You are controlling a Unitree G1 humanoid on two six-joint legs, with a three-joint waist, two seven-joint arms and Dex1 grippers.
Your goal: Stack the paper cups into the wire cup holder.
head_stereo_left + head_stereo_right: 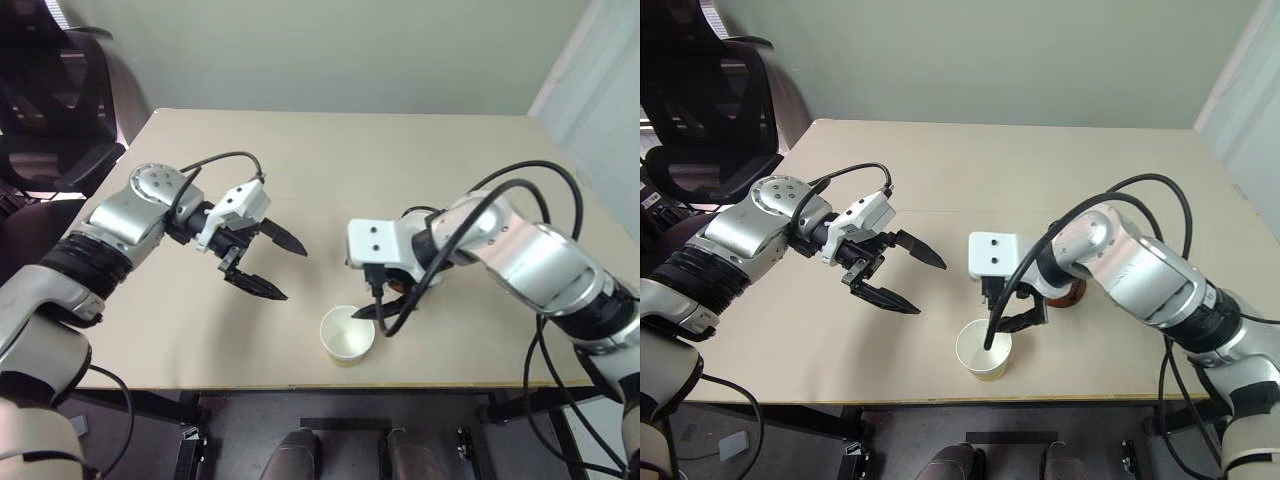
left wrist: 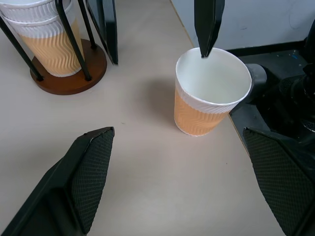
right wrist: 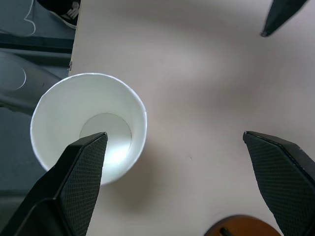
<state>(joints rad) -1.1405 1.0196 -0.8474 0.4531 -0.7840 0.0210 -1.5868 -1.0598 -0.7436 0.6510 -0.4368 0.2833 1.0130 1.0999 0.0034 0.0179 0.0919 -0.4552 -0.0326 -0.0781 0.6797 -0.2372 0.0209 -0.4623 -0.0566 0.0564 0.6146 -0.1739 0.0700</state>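
One paper cup point(image 1: 347, 335) stands upright and empty near the table's front edge. My right gripper point(image 3: 182, 182) is open just above it, with one finger point(image 3: 81, 179) over the cup's mouth and the other over bare table toward the holder. The wire cup holder point(image 2: 69, 81), black wires on a reddish-brown disc, holds two stacked paper cups point(image 2: 47, 37) and stands just behind the right gripper. My left gripper point(image 1: 294, 273) hangs open and empty above the table, left of the cup, pointing toward it.
The beige table point(image 1: 400, 170) ends a short way in front of the loose cup. A black office chair point(image 1: 60, 110) stands off the back left corner. The right arm's black cables point(image 1: 520, 190) loop above the table.
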